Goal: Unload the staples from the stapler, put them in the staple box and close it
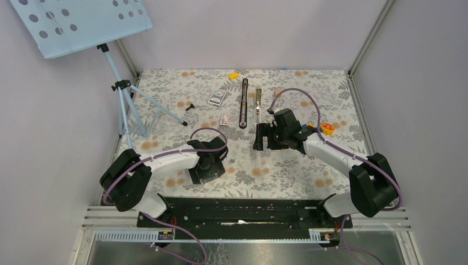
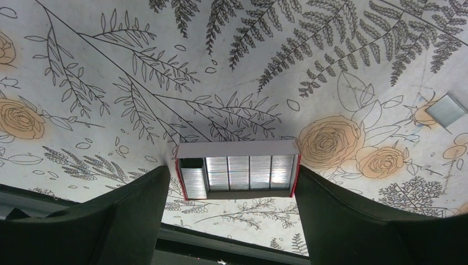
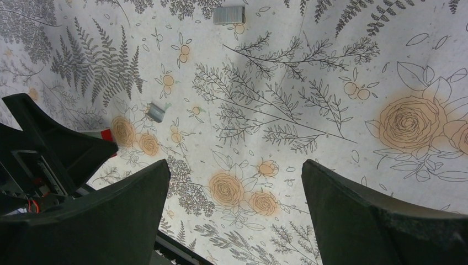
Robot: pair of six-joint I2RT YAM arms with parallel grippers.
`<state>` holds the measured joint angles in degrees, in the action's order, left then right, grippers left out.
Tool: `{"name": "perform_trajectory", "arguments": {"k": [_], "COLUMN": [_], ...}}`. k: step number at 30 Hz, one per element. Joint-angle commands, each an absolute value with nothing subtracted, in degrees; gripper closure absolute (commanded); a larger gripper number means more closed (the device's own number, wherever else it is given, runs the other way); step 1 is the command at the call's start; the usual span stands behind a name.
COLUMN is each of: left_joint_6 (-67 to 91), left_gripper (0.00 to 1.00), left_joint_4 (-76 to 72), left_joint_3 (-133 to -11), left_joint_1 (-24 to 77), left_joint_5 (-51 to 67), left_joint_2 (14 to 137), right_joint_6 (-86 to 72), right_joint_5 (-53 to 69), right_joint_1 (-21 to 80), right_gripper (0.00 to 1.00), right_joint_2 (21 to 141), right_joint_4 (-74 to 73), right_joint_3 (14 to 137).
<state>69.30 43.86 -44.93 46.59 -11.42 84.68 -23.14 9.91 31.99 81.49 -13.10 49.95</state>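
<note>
Left pincer: jaws spread wide over floral tablecloth. Small red-edged white cardboard tray lies between its fingertips, rows of silver staples inside; contact with tray cannot be told. Loose grey staple strip on cloth to right.
Right pincer: jaws wide apart, nothing between.
Farther back on the cloth: slim black stapler opened flat, silver rail alongside.
Left of stapler: red-printed box, blue printed box, tiny black clip.
Far left: pale blue perforated music stand.
</note>
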Motion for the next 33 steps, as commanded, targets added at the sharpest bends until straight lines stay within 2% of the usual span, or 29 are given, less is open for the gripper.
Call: {"name": "perform_trajectory", "arguments": {"k": [1, 14, 33], "left_joint_6": [71.31, 69.03, 65.84], "left_gripper": [0.17, 0.28, 0.32], "left_joint_4": [39.58, 39.63, 39.0], "left_joint_3": [-42.58, -42.67, -46.23], "left_joint_1": [46.8, 46.93, 51.12], "left_joint_5": [-11.76, -12.72, -12.71], "left_joint_2": [86.17, 86.12, 89.57], "right_joint_6": [-22.17, -22.6, -24.48], "right_joint_5": [8.48, 7.77, 1.7], "right_joint_1": [31.83, 31.88, 31.86], "right_gripper": [0.04, 0.04, 0.04], "right_joint_2": [81.76, 82.27, 77.67], "right_joint_4": [-13.83, -13.45, -12.85], "right_joint_3": [51.23, 51.2, 50.65]}}
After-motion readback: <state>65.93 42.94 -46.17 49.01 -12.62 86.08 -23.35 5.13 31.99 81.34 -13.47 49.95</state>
